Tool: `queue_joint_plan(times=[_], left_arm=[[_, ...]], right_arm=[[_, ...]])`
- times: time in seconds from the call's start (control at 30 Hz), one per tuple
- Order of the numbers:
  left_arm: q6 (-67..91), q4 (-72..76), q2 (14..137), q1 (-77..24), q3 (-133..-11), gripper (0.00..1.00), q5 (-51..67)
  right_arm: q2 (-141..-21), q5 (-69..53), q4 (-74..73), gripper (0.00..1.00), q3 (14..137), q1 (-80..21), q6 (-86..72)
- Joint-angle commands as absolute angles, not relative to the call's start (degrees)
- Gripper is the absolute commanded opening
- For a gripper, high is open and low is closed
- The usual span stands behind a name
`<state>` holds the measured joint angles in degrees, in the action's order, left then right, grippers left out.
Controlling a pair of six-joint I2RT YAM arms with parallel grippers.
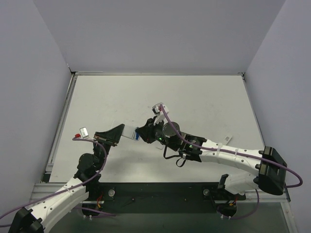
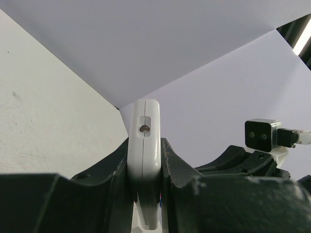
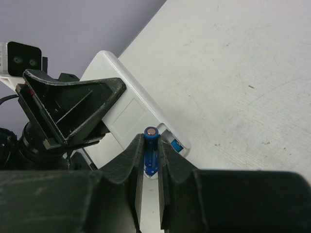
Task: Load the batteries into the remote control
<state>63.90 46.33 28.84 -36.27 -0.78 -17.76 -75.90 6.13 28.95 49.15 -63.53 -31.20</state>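
Clamping the remote control (image 2: 144, 121) by its front and back, the left gripper (image 2: 144, 155) is holding it over the near-left part of the table (image 1: 204, 97), fingers pressing tight against the white casing. Just to its right, the right gripper (image 3: 151, 145) is pinching a blue battery (image 3: 151, 132) between its fingers, upright at the remote's open compartment, while a second battery (image 3: 176, 144) is sitting inside (only partly showing). Farther off, the tabletop is running back to the grey walls (image 1: 155, 34).

No text, label, brand or number can be read anywhere.
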Motion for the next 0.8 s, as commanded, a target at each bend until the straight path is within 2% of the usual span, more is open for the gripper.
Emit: queue_joint_plan(times=[0.0, 0.13, 0.27, 0.37, 0.57, 0.77], left_arm=[[62.6, 41.9, 26.3, -36.1, 0.4, 0.0, -16.7], [62.4, 36.8, 23.9, -36.0, -1.1, 0.0, -15.7], [62.0, 31.4, 21.9, -36.0, -1.8, 0.0, -14.7], [61.3, 29.1, 20.7, -36.0, -2.4, 0.0, -13.9], [59.1, 24.3, 19.9, -36.0, -4.5, 0.0, -11.3], [58.0, 20.7, 18.5, -36.0, -6.0, 0.0, -9.1]], right_arm=[[-70.2, 5.5, 25.4, 0.0, 54.0, -63.5, -23.5], [-69.3, 4.9, 10.0, 0.0, 62.3, -61.4, -16.1], [-72.1, -1.4, -12.1, 0.0, 66.4, -54.1, -13.8], [-75.5, -3.5, -22.2, 0.0, 66.9, -49.4, -9.5], [-85.1, -4.9, -34.2, 0.0, 68.6, -48.1, 5.2], [-97.3, -2.4, -39.9, 0.0, 70.6, -47.9, 11.4]])
